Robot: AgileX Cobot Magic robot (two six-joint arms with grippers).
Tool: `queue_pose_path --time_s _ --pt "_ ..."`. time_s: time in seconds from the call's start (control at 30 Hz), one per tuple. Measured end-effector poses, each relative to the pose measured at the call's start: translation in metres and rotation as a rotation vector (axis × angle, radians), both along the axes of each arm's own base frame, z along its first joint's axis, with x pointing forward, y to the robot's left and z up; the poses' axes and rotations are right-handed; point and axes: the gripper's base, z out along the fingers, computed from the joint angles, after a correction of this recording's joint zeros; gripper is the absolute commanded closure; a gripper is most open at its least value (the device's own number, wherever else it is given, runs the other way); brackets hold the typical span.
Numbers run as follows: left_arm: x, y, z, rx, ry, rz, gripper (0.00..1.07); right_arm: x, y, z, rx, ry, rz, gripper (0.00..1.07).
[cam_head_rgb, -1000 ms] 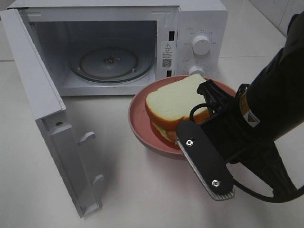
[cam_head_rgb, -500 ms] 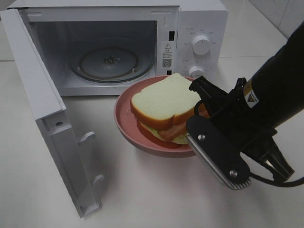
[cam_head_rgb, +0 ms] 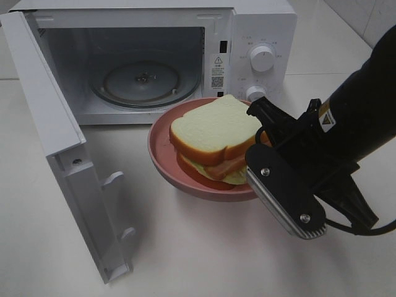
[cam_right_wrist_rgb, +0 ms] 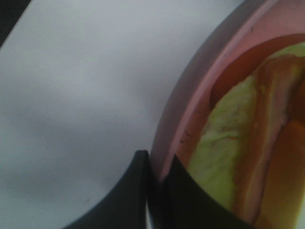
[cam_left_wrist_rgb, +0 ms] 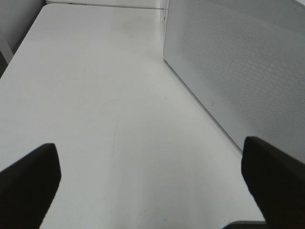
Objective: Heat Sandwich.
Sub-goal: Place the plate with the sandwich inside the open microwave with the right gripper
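Observation:
The sandwich (cam_head_rgb: 213,133), white bread with a tan crust, pinkish filling and a pale green layer, lies on a round pink plate (cam_head_rgb: 162,154) just in front of the open microwave (cam_head_rgb: 154,55). My right gripper (cam_head_rgb: 265,143) is shut on the plate's right rim. The right wrist view shows its fingers (cam_right_wrist_rgb: 143,191) pinching the pink rim (cam_right_wrist_rgb: 190,119), with the sandwich's (cam_right_wrist_rgb: 224,157) green and pink layers beside them. My left gripper (cam_left_wrist_rgb: 151,169) is open over bare table beside the microwave's perforated side wall (cam_left_wrist_rgb: 238,67). It does not show in the exterior view.
The microwave door (cam_head_rgb: 55,142) swings wide open at the left and reaches toward the table's front. A glass turntable (cam_head_rgb: 143,80) sits inside the cavity. The control knobs (cam_head_rgb: 262,57) are on the right panel, just behind the plate.
My right gripper has carried the plate and sandwich leftward, closer to the microwave opening. Most of that shift came early; over the last half second it barely moved.

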Motion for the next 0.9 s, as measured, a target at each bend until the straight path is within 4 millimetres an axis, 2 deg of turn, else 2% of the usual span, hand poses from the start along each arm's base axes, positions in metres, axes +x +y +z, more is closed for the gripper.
queue_pose_path --time_s 0.2,0.5,0.9 --pt "0.000 0.000 0.000 0.000 0.000 0.000 0.09 0.003 0.002 -0.001 0.017 -0.020 0.003 1.07" --pt "0.000 0.000 0.000 0.000 0.000 0.000 0.09 0.009 0.010 -0.013 0.020 0.009 0.022 1.07" --pt "0.000 0.000 0.000 0.000 0.000 0.000 0.09 0.045 0.039 -0.018 0.028 -0.002 0.023 1.07"
